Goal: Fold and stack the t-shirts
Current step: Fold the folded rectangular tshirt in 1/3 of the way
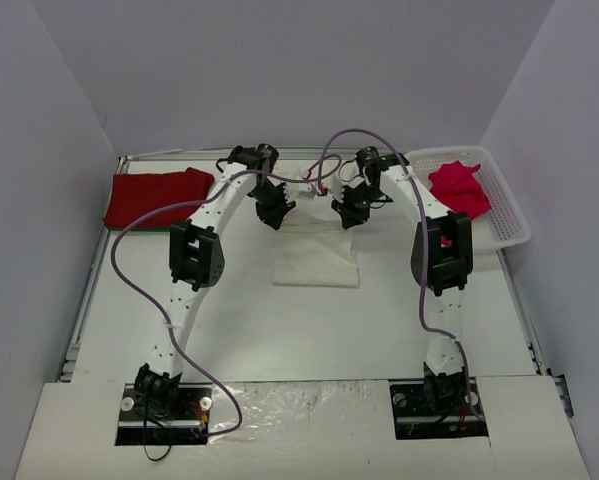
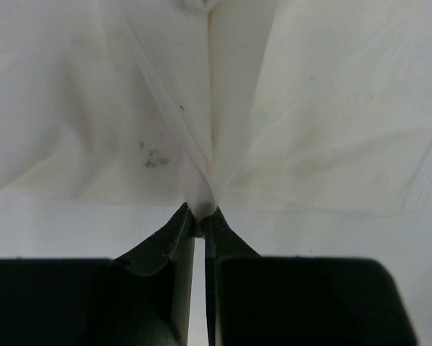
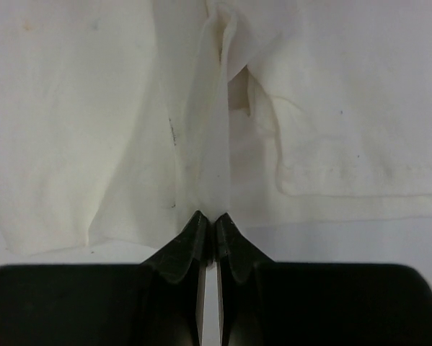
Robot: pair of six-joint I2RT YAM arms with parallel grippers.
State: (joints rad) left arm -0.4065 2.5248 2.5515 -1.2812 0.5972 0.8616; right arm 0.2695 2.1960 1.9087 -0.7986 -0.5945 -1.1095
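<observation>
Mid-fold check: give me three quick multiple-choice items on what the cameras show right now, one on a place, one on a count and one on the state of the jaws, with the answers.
1. Where does the folded red shirt lie?
A. between the arm bases
B. at the far left of the table
C. hanging in the air

2. How many shirts are in view?
A. one
B. two
C. three

3. Both pairs of jaws are:
A. shut on the white shirt
B. wide open
C. shut on the red shirt

Answers:
1. B, the top view shows it flat at the far left edge.
2. C, there is a red one, a white one and a pinkish one in the basket.
3. A, each wrist view shows white cloth pinched between closed jaws.
</observation>
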